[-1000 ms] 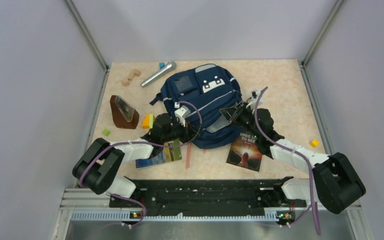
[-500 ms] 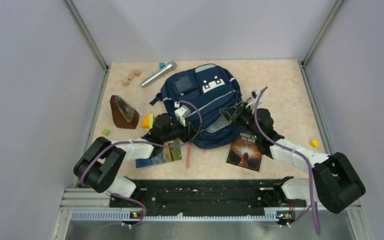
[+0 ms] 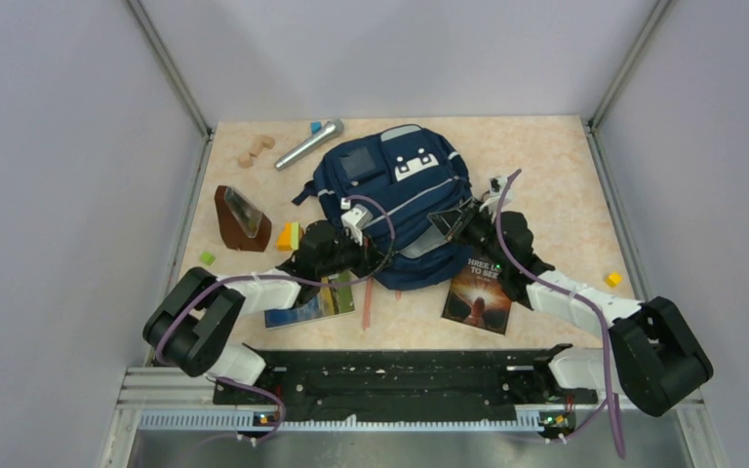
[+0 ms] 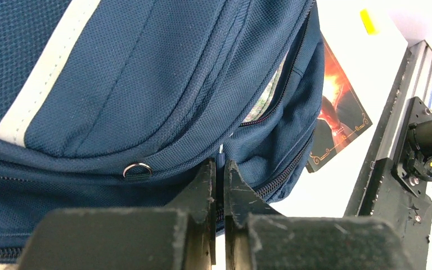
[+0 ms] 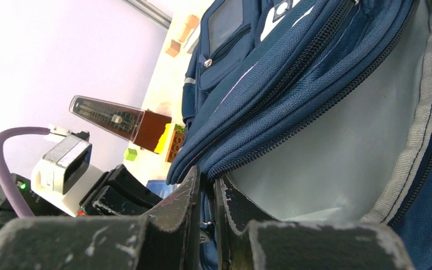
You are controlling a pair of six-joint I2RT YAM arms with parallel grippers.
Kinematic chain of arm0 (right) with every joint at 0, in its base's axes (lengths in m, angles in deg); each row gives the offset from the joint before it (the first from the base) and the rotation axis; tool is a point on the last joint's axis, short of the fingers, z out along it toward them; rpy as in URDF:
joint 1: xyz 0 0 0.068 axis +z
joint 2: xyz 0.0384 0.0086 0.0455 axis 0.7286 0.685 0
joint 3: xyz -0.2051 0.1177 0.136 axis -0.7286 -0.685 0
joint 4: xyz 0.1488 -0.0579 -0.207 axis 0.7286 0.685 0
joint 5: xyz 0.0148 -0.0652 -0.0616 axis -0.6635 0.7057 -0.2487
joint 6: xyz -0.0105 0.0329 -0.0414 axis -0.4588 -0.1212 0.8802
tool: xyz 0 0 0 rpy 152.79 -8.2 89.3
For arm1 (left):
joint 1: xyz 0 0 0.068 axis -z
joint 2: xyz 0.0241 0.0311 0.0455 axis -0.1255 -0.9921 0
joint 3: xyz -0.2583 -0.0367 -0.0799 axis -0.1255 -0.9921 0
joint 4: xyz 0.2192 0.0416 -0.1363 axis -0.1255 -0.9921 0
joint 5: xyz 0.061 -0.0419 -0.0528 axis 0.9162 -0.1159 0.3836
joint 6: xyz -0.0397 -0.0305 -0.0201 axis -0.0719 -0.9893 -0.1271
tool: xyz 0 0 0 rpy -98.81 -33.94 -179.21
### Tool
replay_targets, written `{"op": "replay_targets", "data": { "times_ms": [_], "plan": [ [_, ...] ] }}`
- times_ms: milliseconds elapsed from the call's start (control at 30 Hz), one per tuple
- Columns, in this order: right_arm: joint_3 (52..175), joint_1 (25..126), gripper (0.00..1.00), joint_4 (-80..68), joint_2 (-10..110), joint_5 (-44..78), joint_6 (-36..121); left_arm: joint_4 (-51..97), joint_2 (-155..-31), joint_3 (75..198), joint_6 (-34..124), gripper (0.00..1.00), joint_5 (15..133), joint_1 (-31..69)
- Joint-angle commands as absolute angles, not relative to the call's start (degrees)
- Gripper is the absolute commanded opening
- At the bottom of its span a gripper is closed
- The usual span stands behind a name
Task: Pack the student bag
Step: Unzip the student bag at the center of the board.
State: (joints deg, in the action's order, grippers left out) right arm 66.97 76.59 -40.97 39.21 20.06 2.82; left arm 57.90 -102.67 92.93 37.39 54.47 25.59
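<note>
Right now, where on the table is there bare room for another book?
Widest bare patch: far right, between the student bag and the right wall, beyond the yellow block. A narrower strip lies at the front edge between the landscape book and the dark book. Left is crowded: metronome, microphone, blocks.

We see a table (image 3: 546, 166) with a pale, peach-marbled top filling the middle of the top view. At its centre lies the student bag (image 3: 395, 190), navy with grey stripes. In the upper left lie a silver microphone (image 3: 308, 143), a small blue block (image 3: 315, 127) just by its head, and some pale wooden blocks (image 3: 255, 150). Down the left side we find a brown metronome (image 3: 241, 217) with a clear face, a yellow-and-orange block (image 3: 289, 236) just beside it, and a small green block (image 3: 207, 257). Below the bag lie a landscape-covered book (image 3: 312, 300), a thin pink stick (image 3: 365, 304) beside it, and a dark book (image 3: 478, 292) to the lower right. A yellow block (image 3: 613, 279) sits near the right edge.
</note>
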Motion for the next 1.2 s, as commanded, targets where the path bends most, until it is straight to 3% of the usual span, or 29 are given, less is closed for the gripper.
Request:
{"op": "replay_targets", "data": {
  "times_ms": [0,400,800,1167],
  "plan": [
    [70.26,76.41,0.0,-44.56,36.83,21.15,4.39,55.81,-97.68,93.81,37.58,0.0,61.7,25.27],
    [70.58,75.51,0.0,-38.69,29.24,25.71,7.72,41.41,-86.52,91.78,37.35,0.0,80.2,25.02],
    [70.74,75.33,0.0,-38.25,27.99,24.88,6.86,39.57,-84.35,92.86,38.2,0.0,81.56,21.01],
    [70.61,75.33,0.0,-38.57,27.71,22.1,6.02,41.69,-93.36,98.53,37.47,0.0,84.52,13.8]
  ]
}}
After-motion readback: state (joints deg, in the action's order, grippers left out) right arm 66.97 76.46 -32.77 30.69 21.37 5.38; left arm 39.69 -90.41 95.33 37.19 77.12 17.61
